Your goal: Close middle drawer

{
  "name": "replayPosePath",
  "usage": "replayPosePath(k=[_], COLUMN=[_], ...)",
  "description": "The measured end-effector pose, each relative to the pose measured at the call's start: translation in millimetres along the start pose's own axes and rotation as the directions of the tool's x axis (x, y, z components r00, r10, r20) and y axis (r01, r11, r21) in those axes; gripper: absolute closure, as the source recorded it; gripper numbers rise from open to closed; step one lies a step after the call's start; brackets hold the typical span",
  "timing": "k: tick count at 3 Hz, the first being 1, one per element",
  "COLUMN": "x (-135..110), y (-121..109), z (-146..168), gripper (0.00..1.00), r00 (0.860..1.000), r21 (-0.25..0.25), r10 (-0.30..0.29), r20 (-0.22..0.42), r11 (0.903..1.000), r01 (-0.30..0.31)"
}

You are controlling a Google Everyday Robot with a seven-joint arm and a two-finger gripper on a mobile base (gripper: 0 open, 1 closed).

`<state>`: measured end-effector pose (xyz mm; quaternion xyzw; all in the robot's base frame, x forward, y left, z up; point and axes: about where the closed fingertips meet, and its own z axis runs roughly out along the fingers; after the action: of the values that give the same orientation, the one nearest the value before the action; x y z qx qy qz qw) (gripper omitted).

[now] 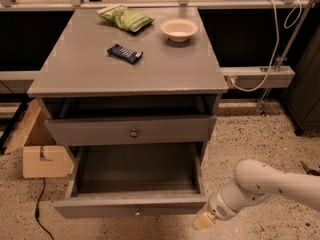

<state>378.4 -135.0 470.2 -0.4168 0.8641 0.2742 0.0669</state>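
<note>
The middle drawer [131, 207] is pulled far out of the grey cabinet [125, 76]. It is wide and shallow, with a low front panel and a small pale knob [137, 213], and its inside looks empty. Above it sits the taller-fronted drawer [100, 132] with a dark knob [133, 132], out only slightly. My gripper [202, 221] is on the end of the white arm [260, 184], low at the right. It sits just beside the front right corner of the middle drawer's panel, near the floor.
On the cabinet top lie a green snack bag [126, 18], a pale bowl [179, 29] and a dark snack bar [125, 53]. A cardboard box [42, 154] stands on the floor at the left. A white cable [272, 59] and a dark cabinet [307, 84] are at the right.
</note>
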Motion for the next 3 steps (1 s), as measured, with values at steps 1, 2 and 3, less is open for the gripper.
replayPosePath(k=[1,2,3], x=[2.7,-13.9,-32.2], y=[-8.8,-23.5,-43.8], z=[35.9,60.9,72.3], gripper=[0.78,0.99,1.00], r00=[1.000,0.999,0.998], r21=[-0.011,0.036,0.095], r10=[0.026,0.038,0.053], r20=[-0.011,0.006,0.041], r11=[0.9996,0.9986,0.9939], r01=[-0.026,-0.038,-0.057])
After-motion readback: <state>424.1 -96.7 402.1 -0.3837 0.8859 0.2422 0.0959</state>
